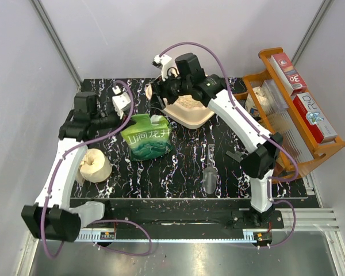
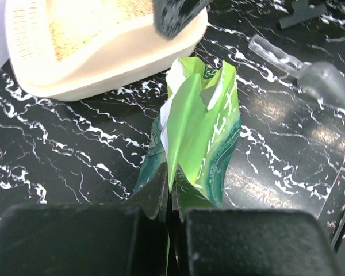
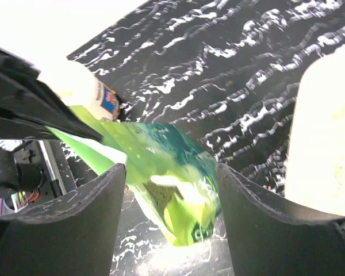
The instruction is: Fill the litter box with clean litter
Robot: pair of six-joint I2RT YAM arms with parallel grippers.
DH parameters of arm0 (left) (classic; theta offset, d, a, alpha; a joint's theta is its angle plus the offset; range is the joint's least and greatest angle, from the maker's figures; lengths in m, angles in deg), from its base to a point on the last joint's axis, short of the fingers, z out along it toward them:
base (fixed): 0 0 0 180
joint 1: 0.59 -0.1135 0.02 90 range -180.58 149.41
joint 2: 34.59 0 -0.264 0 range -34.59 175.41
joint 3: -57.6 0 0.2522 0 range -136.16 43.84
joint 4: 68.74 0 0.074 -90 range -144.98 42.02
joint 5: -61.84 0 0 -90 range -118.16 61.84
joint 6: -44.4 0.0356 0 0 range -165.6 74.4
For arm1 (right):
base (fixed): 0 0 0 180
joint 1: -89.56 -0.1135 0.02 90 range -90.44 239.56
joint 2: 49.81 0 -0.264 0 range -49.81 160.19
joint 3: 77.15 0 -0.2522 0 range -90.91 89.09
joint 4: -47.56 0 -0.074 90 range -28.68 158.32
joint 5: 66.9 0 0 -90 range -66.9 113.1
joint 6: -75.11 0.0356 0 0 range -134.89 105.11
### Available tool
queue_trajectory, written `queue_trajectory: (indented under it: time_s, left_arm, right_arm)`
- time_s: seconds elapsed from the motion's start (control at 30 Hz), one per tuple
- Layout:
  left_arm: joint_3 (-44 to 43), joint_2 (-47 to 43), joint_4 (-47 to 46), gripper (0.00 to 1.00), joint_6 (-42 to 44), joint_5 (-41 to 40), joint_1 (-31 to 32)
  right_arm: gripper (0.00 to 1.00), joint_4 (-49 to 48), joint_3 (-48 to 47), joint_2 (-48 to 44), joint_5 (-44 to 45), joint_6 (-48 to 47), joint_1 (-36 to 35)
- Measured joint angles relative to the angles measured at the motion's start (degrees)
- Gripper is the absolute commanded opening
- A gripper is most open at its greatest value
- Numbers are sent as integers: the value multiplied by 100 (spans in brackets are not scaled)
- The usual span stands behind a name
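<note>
The cream litter box (image 1: 190, 118) sits at the back middle of the table, with pale clean litter (image 1: 187, 102) inside; both also show in the left wrist view, the litter box (image 2: 103, 63) holding litter (image 2: 86, 23). A green printed bag (image 1: 148, 138) stands just left of the box. My left gripper (image 2: 171, 198) is shut on the bag's (image 2: 201, 126) thin near edge. My right gripper (image 3: 171, 178) hangs open just behind the bag's (image 3: 172, 184) top, its fingers apart from it. In the top view the right gripper (image 1: 158, 103) is just behind the bag's top edge.
A clear plastic scoop (image 1: 209, 172) lies right of the bag. A cream tape roll (image 1: 95, 165) rests at the left by my left arm. An orange wooden rack (image 1: 293, 109) with boxes stands along the right edge.
</note>
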Motion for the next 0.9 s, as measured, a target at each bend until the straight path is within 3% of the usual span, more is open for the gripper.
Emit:
queue_trajectory:
  time_s: [0.27, 0.5, 0.9]
  left_arm:
    - [1550, -1421, -1849, 0, -1871, -822, 44]
    - [1808, -1558, -2295, 0, -2573, -1137, 59]
    - [1897, -1565, -2579, 0, -3008, -1471, 138]
  right_arm:
    - [79, 953, 199, -190, 894, 306, 50]
    - [100, 1480, 232, 55, 931, 291, 28]
    - [100, 1993, -1274, 1309, 1368, 468, -275]
